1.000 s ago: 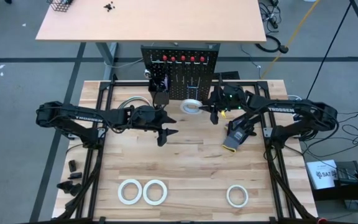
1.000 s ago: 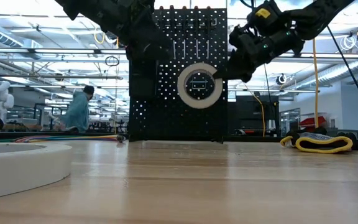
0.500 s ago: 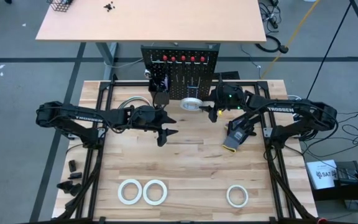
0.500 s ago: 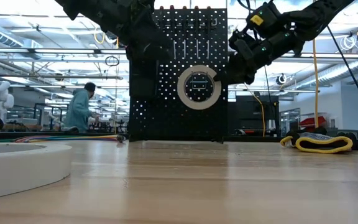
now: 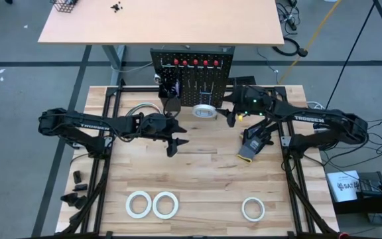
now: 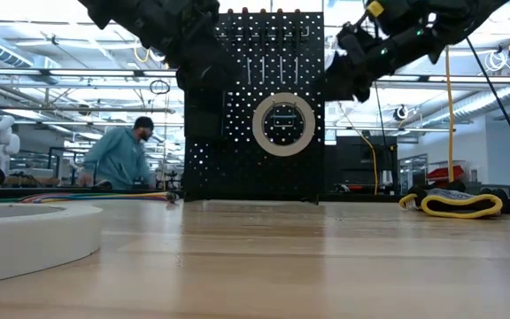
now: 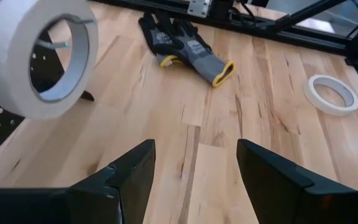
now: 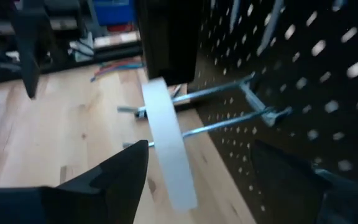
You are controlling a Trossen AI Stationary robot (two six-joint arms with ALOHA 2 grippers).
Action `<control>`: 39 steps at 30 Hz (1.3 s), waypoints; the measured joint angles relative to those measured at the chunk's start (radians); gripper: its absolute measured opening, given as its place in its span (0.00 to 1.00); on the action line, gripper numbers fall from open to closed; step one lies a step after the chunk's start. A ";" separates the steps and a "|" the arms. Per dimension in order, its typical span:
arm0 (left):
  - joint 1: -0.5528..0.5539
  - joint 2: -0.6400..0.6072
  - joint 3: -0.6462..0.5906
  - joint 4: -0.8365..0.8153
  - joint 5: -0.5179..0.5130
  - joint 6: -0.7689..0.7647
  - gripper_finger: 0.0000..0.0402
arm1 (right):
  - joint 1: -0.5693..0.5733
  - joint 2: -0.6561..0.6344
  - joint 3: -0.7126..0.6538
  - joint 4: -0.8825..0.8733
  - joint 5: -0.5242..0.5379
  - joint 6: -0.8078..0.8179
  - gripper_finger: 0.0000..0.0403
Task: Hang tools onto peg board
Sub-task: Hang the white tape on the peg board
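Note:
A white tape roll (image 6: 283, 124) hangs on the upright black peg board (image 6: 237, 53), its ring threaded over two wire hooks (image 8: 229, 109); it also shows from above as the tape roll (image 5: 204, 111) and edge-on as the tape roll (image 8: 166, 155). My right gripper (image 5: 231, 114) stands open just right of the roll, its fingers apart from it, as the right gripper (image 8: 201, 168) shows. My left gripper (image 5: 178, 137) hovers open over the table in front of the board, empty, seen also as the left gripper (image 7: 194, 152).
Three more white tape rolls lie near the table's front edge (image 5: 138, 204), (image 5: 165, 205), (image 5: 253, 209). A grey glove with a yellow cuff (image 5: 252, 143) lies right of centre. A multicoloured cable bundle (image 5: 138, 109) sits left of the board. A person moves in the room behind.
My right gripper has opened and let go of the tape roll, then drawn back toward the table's right edge and slightly up. The roll, held tilted before, now hangs upright on its hooks, clear of the peg board.

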 joint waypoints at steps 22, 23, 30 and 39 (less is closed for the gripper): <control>-0.004 0.000 0.000 -0.038 0.027 0.008 0.57 | 0.106 -0.113 0.002 -0.021 -0.077 0.104 0.38; -0.004 0.000 0.000 -0.038 0.027 0.006 0.57 | 0.111 -0.102 0.002 0.012 -0.077 0.105 0.29; -0.004 0.000 0.000 -0.036 0.027 0.000 0.57 | 0.136 -0.014 0.002 0.146 -0.053 0.097 0.01; -0.004 0.000 0.000 -0.031 0.027 -0.026 0.57 | 0.153 0.041 0.002 0.146 0.022 0.089 0.00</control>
